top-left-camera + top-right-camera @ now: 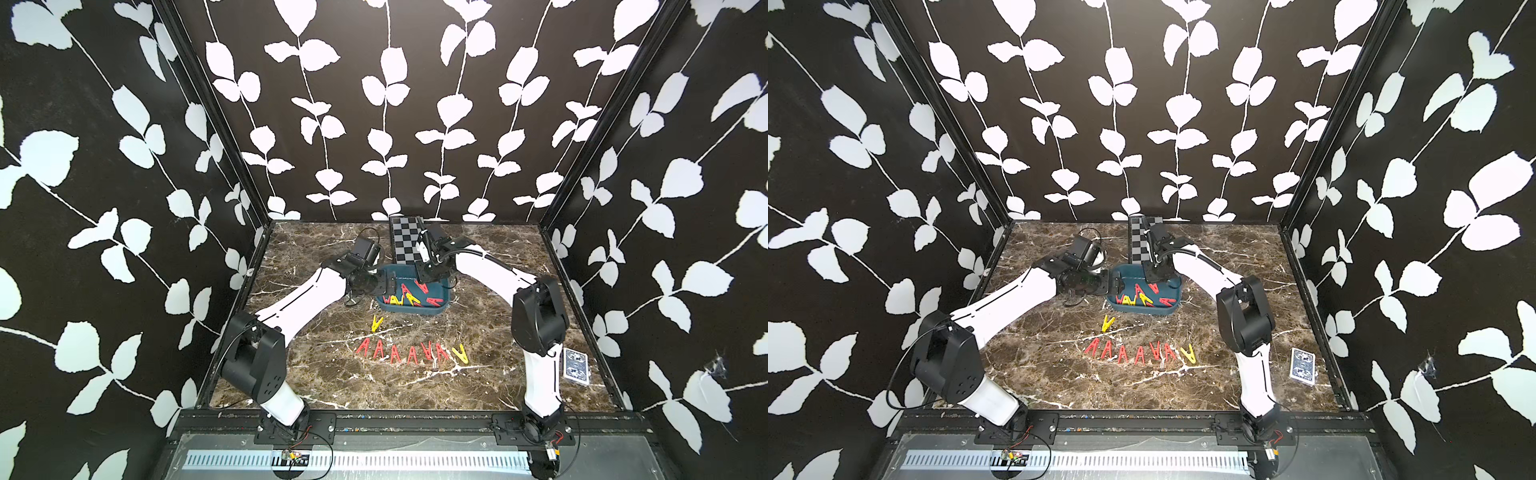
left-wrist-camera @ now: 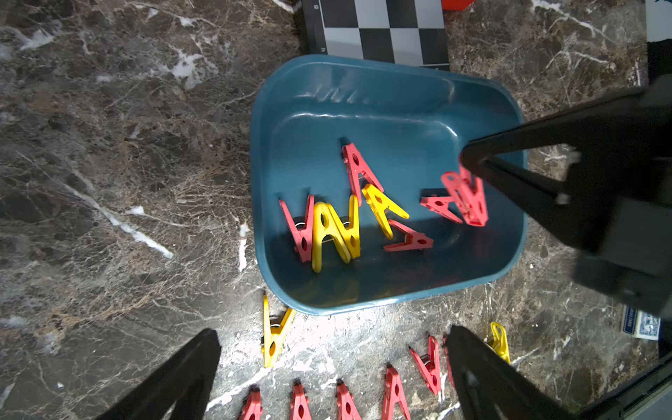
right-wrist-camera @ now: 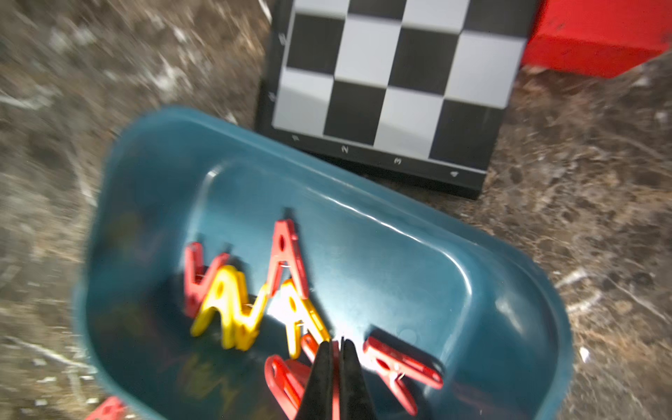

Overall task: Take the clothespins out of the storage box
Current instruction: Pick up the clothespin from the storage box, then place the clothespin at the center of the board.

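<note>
The teal storage box (image 1: 440,309) (image 1: 1174,309) sits mid-table, and several red and yellow clothespins (image 2: 334,232) lie loose inside it. My right gripper (image 1: 428,277) (image 3: 336,345) reaches into the box from the far right and is shut on a red clothespin (image 2: 467,200) (image 3: 282,380), which hangs tilted just above the box floor. My left gripper (image 1: 388,286) (image 2: 332,331) hovers at the box's left end, open, with nothing between its fingers. Several more red clothespins (image 1: 411,353) lie in a row on the table in front of the box. A yellow one (image 1: 377,323) lies apart from that row.
A black-and-grey checkered board (image 1: 405,241) lies right behind the box, with a red block (image 3: 596,36) beside it. A blue card deck (image 1: 575,366) rests near the right edge. Patterned walls close in the marble table (image 1: 332,374) on three sides.
</note>
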